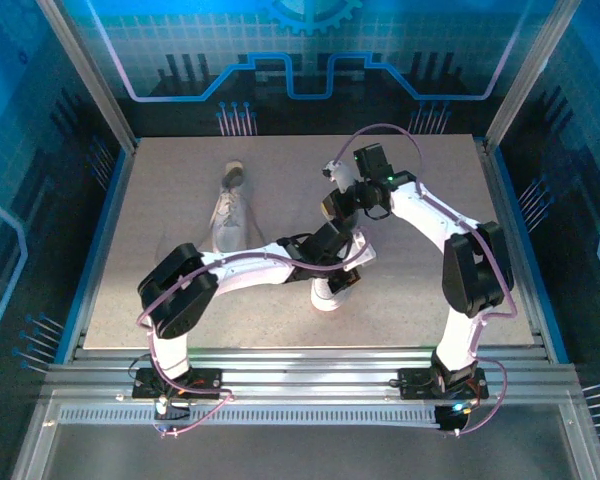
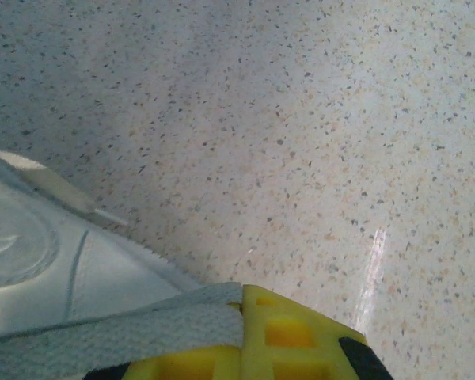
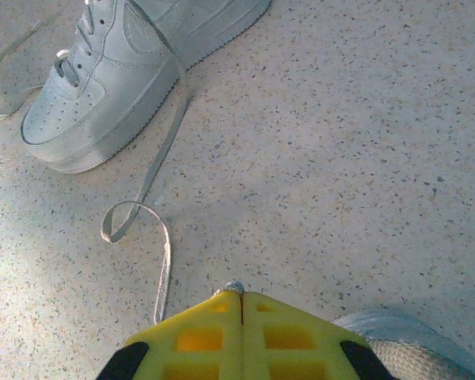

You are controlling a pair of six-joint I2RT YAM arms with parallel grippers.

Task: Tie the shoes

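Speckled tabletop (image 2: 301,119) lies open beyond left tool (image 2: 242,307) pinching lace (image 2: 142,326) beside shoe (image 2: 71,273)

Your left arm (image 1: 250,266) lies low, elbow folded back above its base, forearm stretched rightward toward the other arm; its end effector (image 2: 243,299) is clamped on a strip of white lace (image 2: 142,328). Your right arm (image 1: 432,215) arches from its base up and leftward, wrist bent down, its end effector (image 3: 241,301) angled downward with yellow pads (image 3: 198,336) pressed flat together
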